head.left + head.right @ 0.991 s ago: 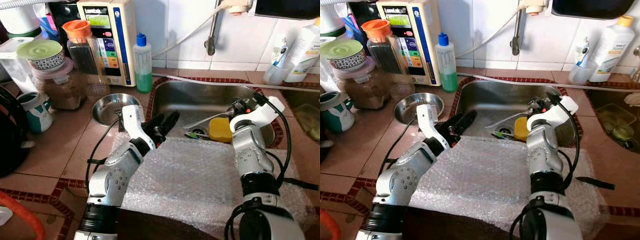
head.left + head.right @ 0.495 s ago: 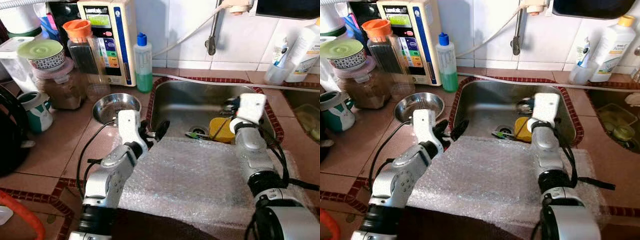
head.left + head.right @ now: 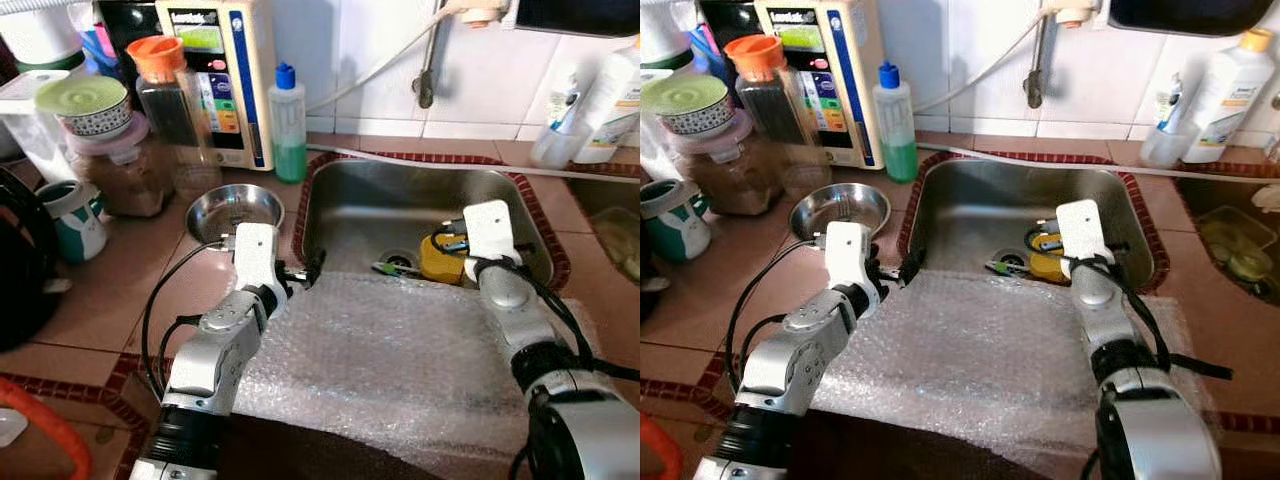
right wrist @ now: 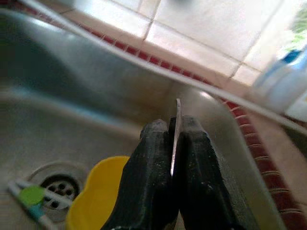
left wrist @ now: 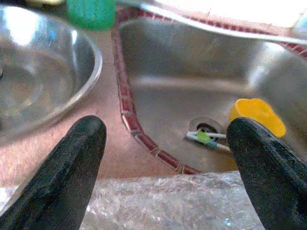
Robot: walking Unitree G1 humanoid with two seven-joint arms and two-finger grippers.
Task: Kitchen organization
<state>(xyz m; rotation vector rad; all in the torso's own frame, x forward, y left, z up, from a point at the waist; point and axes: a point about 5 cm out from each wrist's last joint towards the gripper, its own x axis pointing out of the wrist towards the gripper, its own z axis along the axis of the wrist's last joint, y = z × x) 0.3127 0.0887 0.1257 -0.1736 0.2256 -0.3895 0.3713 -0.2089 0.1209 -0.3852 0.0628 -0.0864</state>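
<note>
No legible text; white appliance [image 3: 222, 75] far left on tabletop [image 3: 110, 280] carries dark brand strip and coloured labels, too blurred.

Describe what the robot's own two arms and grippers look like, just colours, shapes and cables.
Both arms are silver metal with rounded joint housings and black collars near the base. Each wrist carries a white boxy block. Thin black cables loop loosely along both. The left gripper has two long, blunt black fingers; the right gripper has the same matte black fingers.
</note>
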